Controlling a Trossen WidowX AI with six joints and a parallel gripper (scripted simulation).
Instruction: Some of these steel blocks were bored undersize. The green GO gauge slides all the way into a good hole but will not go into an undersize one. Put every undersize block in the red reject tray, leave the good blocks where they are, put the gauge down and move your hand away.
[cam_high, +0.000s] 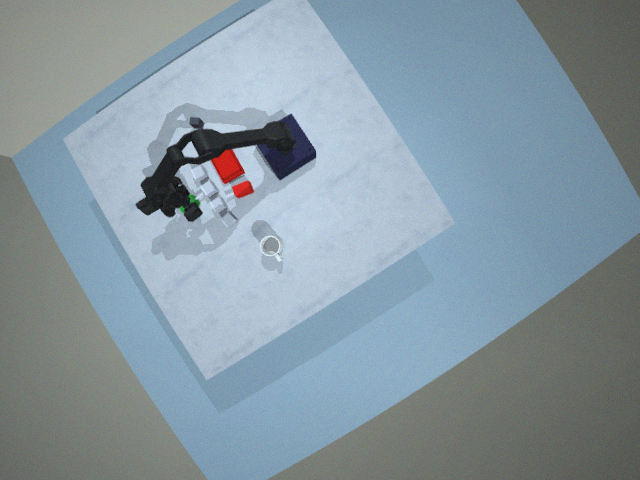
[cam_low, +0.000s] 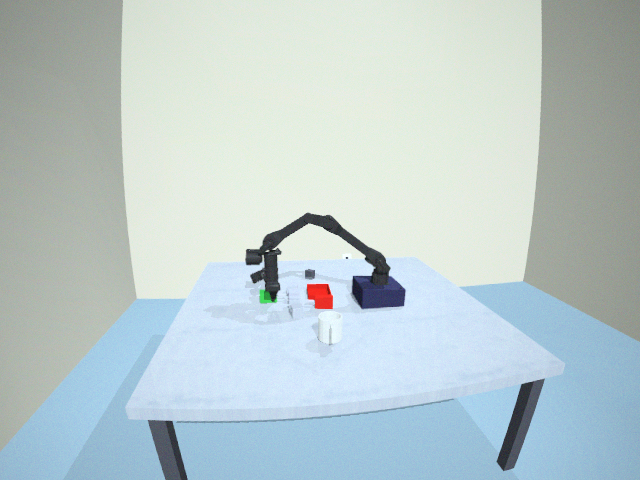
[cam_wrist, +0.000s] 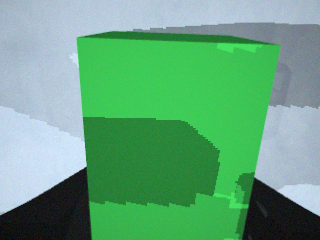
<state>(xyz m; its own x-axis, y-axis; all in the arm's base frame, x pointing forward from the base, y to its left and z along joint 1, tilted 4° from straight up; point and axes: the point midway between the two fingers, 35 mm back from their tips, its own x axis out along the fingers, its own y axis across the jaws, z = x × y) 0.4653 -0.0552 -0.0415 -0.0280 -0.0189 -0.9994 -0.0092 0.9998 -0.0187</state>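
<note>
A: so what's the gripper (cam_high: 180, 204) (cam_low: 273, 298) doing, and what's crowding it?
B: it's pinching the green GO gauge (cam_high: 193, 200) (cam_low: 267, 296) (cam_wrist: 170, 90), with steel blocks (cam_high: 208, 189) (cam_low: 293, 299) sitting between it and the red reject tray (cam_high: 227, 166) (cam_low: 318, 290)
A: any edges near?
B: the mug (cam_high: 270, 245) (cam_low: 329, 327) is standing apart, and the table's (cam_high: 330, 268) (cam_low: 361, 372) far-end edge is running behind the claw, some bare tabletop lying between

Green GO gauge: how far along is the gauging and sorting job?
The black parallel-jaw gripper holds the green GO gauge. Pale steel blocks stand beside it; which were tested, I cannot tell. Sorting undersize blocks, setting the gauge down and withdrawing seem left.
</note>
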